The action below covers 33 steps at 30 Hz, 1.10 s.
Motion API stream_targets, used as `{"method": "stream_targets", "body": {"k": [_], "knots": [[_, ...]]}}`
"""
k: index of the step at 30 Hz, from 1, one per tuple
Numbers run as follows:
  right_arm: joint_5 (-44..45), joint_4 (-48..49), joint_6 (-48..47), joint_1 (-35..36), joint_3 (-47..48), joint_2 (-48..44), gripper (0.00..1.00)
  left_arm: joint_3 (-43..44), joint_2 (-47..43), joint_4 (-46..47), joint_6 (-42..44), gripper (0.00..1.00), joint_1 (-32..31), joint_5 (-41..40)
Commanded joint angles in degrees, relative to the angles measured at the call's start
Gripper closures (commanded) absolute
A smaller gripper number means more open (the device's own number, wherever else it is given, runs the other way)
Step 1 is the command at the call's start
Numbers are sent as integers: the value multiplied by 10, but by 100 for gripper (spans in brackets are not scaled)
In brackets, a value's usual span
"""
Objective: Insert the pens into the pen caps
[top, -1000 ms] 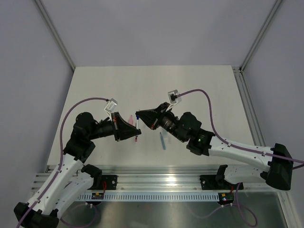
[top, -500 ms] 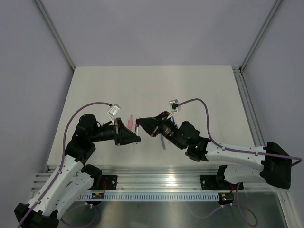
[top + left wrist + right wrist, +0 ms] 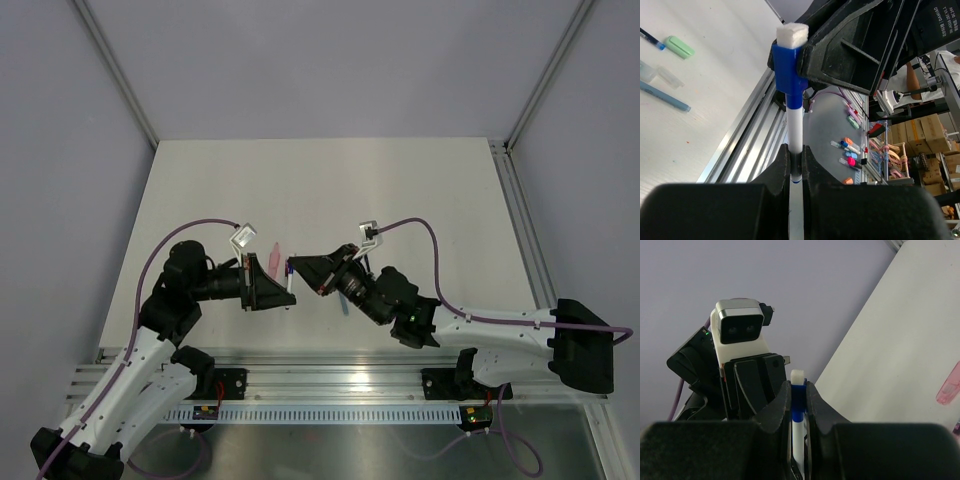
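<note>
A white pen [image 3: 795, 132] hangs in the air between my two grippers. My left gripper [image 3: 796, 160] is shut on its tail end. A dark blue pen cap [image 3: 789, 70] with a white end plug sits over the pen's other end, and my right gripper [image 3: 798, 390] is shut on that cap [image 3: 798, 402]. In the top view the two grippers meet tip to tip around the pen [image 3: 289, 272], left gripper [image 3: 287, 287] below, right gripper [image 3: 291, 264] above. A pink pen [image 3: 272, 256] lies on the table just behind them.
A green cap [image 3: 680, 46], whitish caps [image 3: 660, 74], a teal pen [image 3: 665, 96] and a dark blue pen tip [image 3: 651, 39] lie on the table. The teal pen [image 3: 343, 300] is partly under my right arm. The metal rail [image 3: 330, 385] runs along the near edge.
Both arms have drawn back toward the near edge while staying joined on the pen and cap. The pink pen, partly hidden before by the left gripper, now shows more.
</note>
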Motion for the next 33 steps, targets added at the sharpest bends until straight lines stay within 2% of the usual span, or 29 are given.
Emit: {"method": "stream_targets", "body": {"k": [1,6,10,16,23,24,26,27,28,33], "knots": [[-111,-190,1,63,-19,31,100,38,-4,191,2,100,18,-85],[-54,-290,-18,63,92,31,99,37,5,191,-2,100,17,-78],[-1,-329,-46,63,152,33,81,38,10,188,-3,100,17,-76],[31,-341,-55,60,160,14,78,38,6,185,-3,100,17,-82],[24,-363,-64,53,171,-2,66,38,11,186,-5,100,17,-77],[19,-364,-64,52,172,-3,62,37,13,187,-7,100,17,-76],[10,-365,-64,49,175,-1,62,36,12,188,-8,100,17,-79],[10,-361,-63,48,176,-1,69,36,11,188,-7,100,17,-80],[10,-361,-65,47,177,-1,73,36,12,188,-7,100,17,-80],[5,-361,-70,32,191,11,69,35,17,196,-13,100,17,-71]]}}
